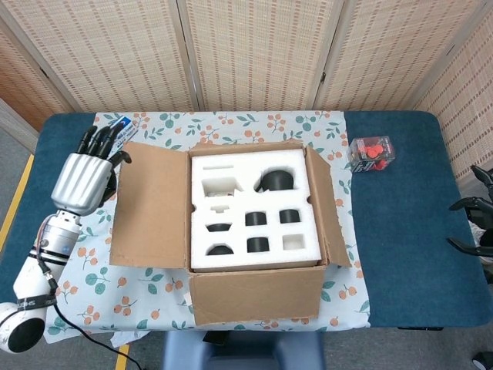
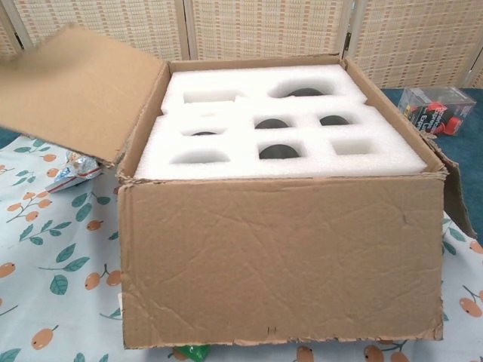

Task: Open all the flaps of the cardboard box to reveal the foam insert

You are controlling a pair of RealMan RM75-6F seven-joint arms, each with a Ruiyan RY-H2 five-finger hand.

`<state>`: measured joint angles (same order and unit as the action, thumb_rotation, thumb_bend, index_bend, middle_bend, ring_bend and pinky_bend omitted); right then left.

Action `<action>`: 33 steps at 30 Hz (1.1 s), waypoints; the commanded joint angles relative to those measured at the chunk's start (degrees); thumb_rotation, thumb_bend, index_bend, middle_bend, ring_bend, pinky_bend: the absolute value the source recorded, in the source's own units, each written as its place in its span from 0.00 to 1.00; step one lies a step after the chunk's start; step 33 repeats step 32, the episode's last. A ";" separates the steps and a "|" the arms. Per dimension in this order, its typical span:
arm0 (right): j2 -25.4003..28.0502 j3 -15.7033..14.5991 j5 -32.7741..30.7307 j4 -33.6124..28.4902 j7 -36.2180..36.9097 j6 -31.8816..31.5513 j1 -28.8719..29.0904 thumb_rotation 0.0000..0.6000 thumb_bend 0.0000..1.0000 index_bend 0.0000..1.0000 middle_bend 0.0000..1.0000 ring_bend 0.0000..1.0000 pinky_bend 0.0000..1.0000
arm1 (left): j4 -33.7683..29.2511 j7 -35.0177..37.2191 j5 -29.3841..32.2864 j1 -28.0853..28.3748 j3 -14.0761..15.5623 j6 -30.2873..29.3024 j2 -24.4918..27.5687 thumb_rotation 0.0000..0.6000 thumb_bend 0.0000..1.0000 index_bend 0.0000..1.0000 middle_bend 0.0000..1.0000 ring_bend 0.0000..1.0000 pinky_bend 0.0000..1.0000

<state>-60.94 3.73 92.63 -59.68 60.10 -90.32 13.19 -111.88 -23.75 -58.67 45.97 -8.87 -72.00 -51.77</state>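
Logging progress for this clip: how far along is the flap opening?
Nearly done: the foam insert is fully exposed, and the left flap lies folded outward. The left hand sits at that flap's outer edge, fingers extended. Nothing obvious remains; the right hand waits at the frame edge.

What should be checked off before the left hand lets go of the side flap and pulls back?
1. Left flap folded outward past the box wall: ok, spread wide in both views.
2. Foam insert fully uncovered: ok, all cutouts show.
3. Right flap open: ok, leaning outward.
4. Front flap open: ok, hanging down.
5. Left hand contact with the flap: cannot tell, its fingers sit at the flap's far outer corner.
6. Right hand clear of the box: ok, at the table's far edge.
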 commanded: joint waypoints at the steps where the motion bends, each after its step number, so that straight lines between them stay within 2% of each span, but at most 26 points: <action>1: 0.06 -0.04 0.03 -0.76 -0.83 0.42 0.21 0.48 0.22 0.41 0.00 0.00 0.00 | -0.27 2.96 -1.98 -3.41 0.19 -2.54 1.33 1.00 1.00 0.36 0.00 0.00 0.00; 4: 0.11 0.02 -0.07 -1.54 -2.05 0.81 0.38 0.49 0.22 0.41 0.00 0.00 0.00 | -0.88 4.95 -3.70 -6.15 0.69 -4.34 2.27 1.00 1.00 0.27 0.00 0.00 0.00; 8: 0.21 0.79 -2.16 -3.95 -8.17 2.17 0.17 0.51 0.22 0.39 0.00 0.00 0.00 | -2.64 6.31 -5.17 -11.93 3.52 -7.22 3.92 1.00 1.00 0.11 0.00 0.00 0.00; 11: 0.13 2.25 -6.11 -7.73 -19.86 3.99 -0.31 0.54 0.22 0.27 0.00 0.00 0.00 | -3.23 4.30 -3.66 -16.13 6.23 -9.00 3.95 1.00 0.86 0.03 0.00 0.00 0.00; 12: 0.05 2.81 -7.38 -9.13 -23.85 4.44 -0.32 0.55 0.22 0.20 0.00 0.00 0.00 | -3.35 3.65 -2.92 -17.20 6.91 -9.33 3.88 1.00 0.77 0.01 0.00 0.00 0.00; 13: 0.01 3.31 -8.70 -10.98 -28.89 4.98 -0.32 0.55 0.22 0.17 0.00 0.00 0.00 | -3.16 3.38 -2.20 -18.57 7.61 -9.79 3.57 1.00 0.70 0.00 0.00 0.00 0.00; 15: -0.14 3.97 -10.48 -13.65 -35.95 5.40 -0.38 0.57 0.22 0.14 0.00 0.00 0.00 | -1.76 4.15 -1.99 -20.81 8.49 -10.86 2.49 1.00 0.63 0.00 0.00 0.00 0.00; 18: -1.24 4.94 -12.66 -17.57 -46.08 4.62 -0.66 0.61 0.22 0.14 0.00 0.00 0.00 | 2.15 7.95 -3.32 -24.75 9.79 -12.63 -0.27 1.00 0.58 0.00 0.00 0.00 0.00; 21: -3.32 5.44 -13.64 -19.97 -53.15 3.24 -0.97 0.65 0.22 0.14 0.00 0.00 0.00 | 8.31 14.55 -7.43 -28.35 11.06 -13.86 -3.74 1.00 0.58 0.00 0.00 0.00 0.00; 23: -4.90 5.33 -13.88 -20.86 -56.00 3.14 -1.04 0.68 0.22 0.14 0.00 0.00 0.00 | 13.84 17.74 -10.52 -30.86 11.38 -16.62 -6.93 1.00 0.58 0.00 0.00 0.00 0.00; 27: -5.95 4.56 -13.70 -22.40 -60.07 4.82 -0.65 0.71 0.22 0.14 0.00 0.00 0.00 | 23.66 19.65 -13.88 -35.18 10.48 -23.69 -13.94 1.00 0.58 0.00 0.00 0.00 0.00; 33: -6.09 4.70 -14.59 -24.73 -59.72 6.38 -0.82 0.71 0.22 0.14 0.00 0.00 0.00 | 25.71 21.32 -16.87 -36.96 10.23 -24.62 -14.90 1.00 0.58 0.00 0.00 0.00 0.00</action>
